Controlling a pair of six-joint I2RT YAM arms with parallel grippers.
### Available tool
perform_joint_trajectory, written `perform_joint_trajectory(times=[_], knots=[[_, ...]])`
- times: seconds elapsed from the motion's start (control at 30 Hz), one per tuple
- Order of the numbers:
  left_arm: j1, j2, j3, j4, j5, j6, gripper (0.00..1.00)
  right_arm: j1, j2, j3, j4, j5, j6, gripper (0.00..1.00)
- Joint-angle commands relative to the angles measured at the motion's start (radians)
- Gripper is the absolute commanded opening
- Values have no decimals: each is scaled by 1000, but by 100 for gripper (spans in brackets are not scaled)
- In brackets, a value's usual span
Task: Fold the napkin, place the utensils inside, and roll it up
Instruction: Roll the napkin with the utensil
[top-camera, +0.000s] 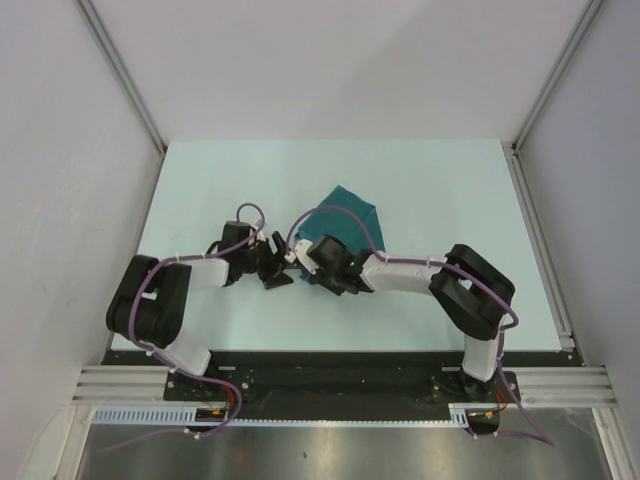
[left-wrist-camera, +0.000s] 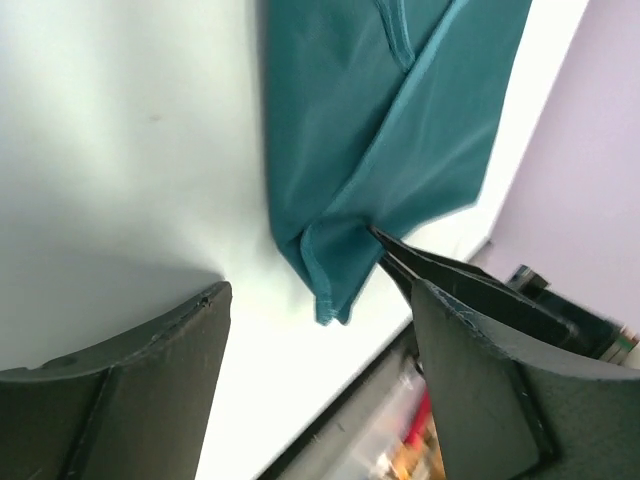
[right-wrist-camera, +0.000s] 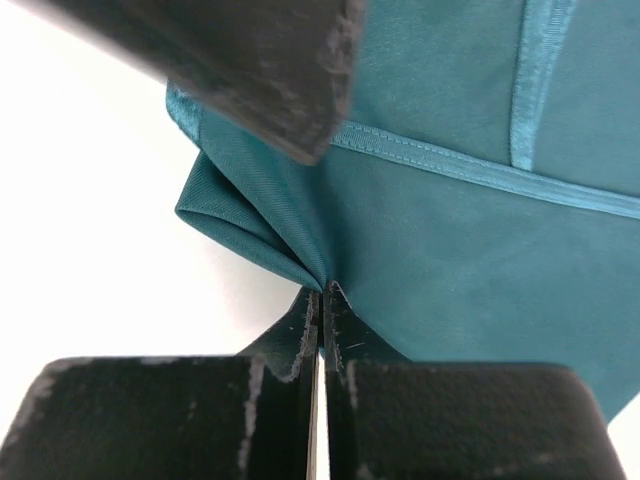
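Note:
The teal napkin (top-camera: 347, 214) lies crumpled on the pale table, its near part lifted into folds. My right gripper (top-camera: 318, 266) is shut on a bunched fold of the napkin (right-wrist-camera: 470, 250), with the cloth pinched at the fingertips (right-wrist-camera: 322, 300). My left gripper (top-camera: 279, 270) is open and empty just left of it. In the left wrist view, the napkin (left-wrist-camera: 380, 130) hangs ahead of the open left gripper (left-wrist-camera: 320, 350), and the right gripper's fingers (left-wrist-camera: 440, 275) pinch the napkin's fold. One left finger (right-wrist-camera: 250, 60) shows at the top of the right wrist view. The spoon is not in view.
The pale table (top-camera: 200, 190) is bounded by grey walls and metal rails (top-camera: 540, 230) at the sides. The black base strip (top-camera: 330, 370) with both arm mounts runs along the near edge. Purple cables loop over both arms.

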Motion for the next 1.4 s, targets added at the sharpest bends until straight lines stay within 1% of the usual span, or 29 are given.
perform_joint_trajectory(times=[0.0,0.1,0.13,0.23,0.33,0.4,0.5,0.63,0.67,0.87,0.9,0.93,1.03,1.3,1.37], knots=[[9,-87,-73,46,-219,70,79,-47,45,118,-197,-206,26,0],[6,-151,-137,132,-277,89,79,-86,85,180,-284,-283,25,0],[1,-186,-154,185,-314,95,79,-95,95,219,-309,-298,20,0],[-23,-225,-197,261,-365,127,78,-139,144,304,-398,-367,15,0],[-81,-274,-199,270,-420,191,77,-181,187,356,-462,-449,12,0],[-137,-306,-191,272,-481,257,77,-198,207,407,-502,-505,11,0],[-195,-332,-194,310,-527,337,77,-232,258,477,-559,-580,3,0],[-224,-317,-204,411,-503,412,78,-271,312,543,-610,-659,-5,0],[-235,-309,-204,429,-488,453,78,-284,332,551,-625,-676,-8,0],[-295,-211,-170,514,-400,587,74,-328,365,568,-645,-749,-11,0],[-301,-200,-167,537,-383,593,74,-339,373,568,-647,-758,-12,0],[-307,-177,-164,549,-348,600,71,-344,375,574,-651,-766,-12,0],[-325,-148,-144,555,-317,620,70,-360,393,589,-665,-788,-17,0],[-347,-73,-112,560,-316,638,71,-370,422,608,-682,-795,-21,0],[-356,-65,-104,548,-352,652,71,-371,424,609,-682,-800,-21,0]])
